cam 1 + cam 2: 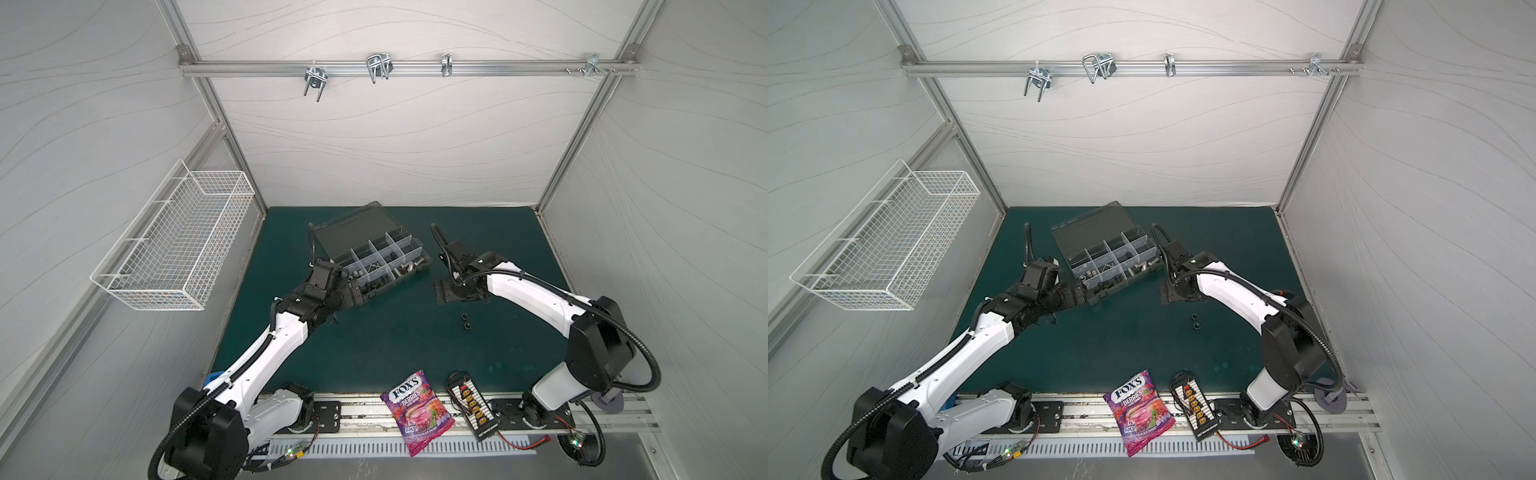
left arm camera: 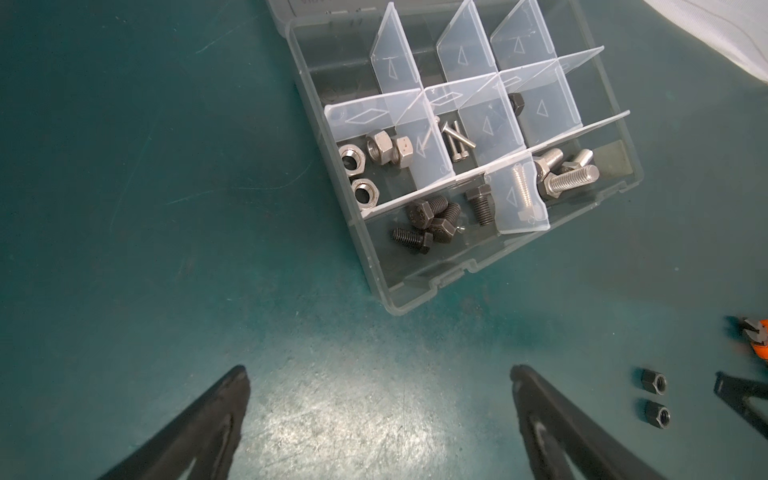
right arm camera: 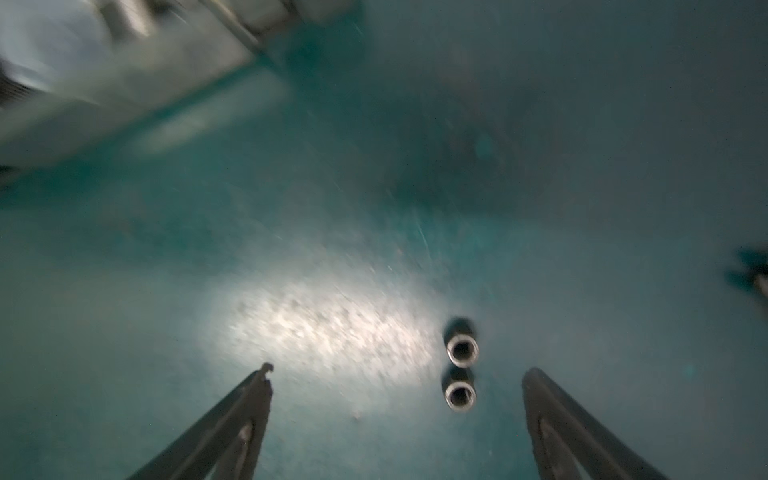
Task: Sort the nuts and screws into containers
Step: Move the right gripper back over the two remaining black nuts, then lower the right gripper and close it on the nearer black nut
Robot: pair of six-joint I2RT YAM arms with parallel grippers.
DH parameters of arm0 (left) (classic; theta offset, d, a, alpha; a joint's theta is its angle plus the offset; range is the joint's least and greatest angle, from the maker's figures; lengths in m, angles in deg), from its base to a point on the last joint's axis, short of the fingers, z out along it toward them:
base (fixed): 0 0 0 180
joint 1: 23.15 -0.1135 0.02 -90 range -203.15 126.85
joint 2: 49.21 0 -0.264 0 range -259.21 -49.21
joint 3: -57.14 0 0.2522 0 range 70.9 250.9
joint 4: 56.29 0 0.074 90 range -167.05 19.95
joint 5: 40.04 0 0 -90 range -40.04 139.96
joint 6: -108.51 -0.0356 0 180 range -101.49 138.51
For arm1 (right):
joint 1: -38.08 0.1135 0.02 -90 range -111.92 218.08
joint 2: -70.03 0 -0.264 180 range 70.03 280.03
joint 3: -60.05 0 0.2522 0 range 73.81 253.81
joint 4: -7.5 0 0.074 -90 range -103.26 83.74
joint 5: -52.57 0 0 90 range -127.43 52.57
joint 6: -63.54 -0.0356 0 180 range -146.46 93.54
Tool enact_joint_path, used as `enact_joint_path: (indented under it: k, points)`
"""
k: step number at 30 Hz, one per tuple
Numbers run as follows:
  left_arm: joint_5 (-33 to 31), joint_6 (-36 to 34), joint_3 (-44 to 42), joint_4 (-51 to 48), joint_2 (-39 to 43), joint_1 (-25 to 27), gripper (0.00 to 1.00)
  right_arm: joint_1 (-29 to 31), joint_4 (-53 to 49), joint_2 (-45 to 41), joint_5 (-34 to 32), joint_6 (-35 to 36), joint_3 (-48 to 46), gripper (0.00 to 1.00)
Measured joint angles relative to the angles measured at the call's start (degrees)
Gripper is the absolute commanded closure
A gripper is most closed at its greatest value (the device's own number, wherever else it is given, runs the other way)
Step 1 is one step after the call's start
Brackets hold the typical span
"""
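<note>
The smoky-grey organizer box (image 1: 374,249) lies open on the green mat. Its containers (image 2: 465,137) hold silver nuts (image 2: 365,162), thin silver screws (image 2: 455,141), one black nut (image 2: 515,104), silver bolts (image 2: 561,174) and black bolts (image 2: 432,220). Two black nuts (image 1: 466,320) lie loose on the mat right of the box, also seen in the left wrist view (image 2: 655,397). My left gripper (image 2: 379,374) stands open over bare mat by the box's near corner. My right gripper (image 3: 398,374) is open just above the mat. The two loose nuts (image 3: 461,370) lie below and in front of it.
A white wire basket (image 1: 174,241) hangs on the left wall. A purple candy bag (image 1: 417,411) and a connector board with yellow plugs (image 1: 473,409) lie at the front edge. Metal hooks (image 1: 378,66) hang on the back rail.
</note>
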Motion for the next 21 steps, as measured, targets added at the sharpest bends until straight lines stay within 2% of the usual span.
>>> enact_joint_path:
  k: [8, 21]
  points:
    - [0.0, 0.0, 0.0, 0.0, -0.2, 0.0, 0.01, -2.6, -0.6, -4.2, 1.6, -1.5, -8.4, 0.25]
    - [0.0, 0.0, 0.0, 0.0, -0.9, 0.0, 0.01, -3.2, 0.8, -4.3, 4.3, -2.3, -15.0, 0.40]
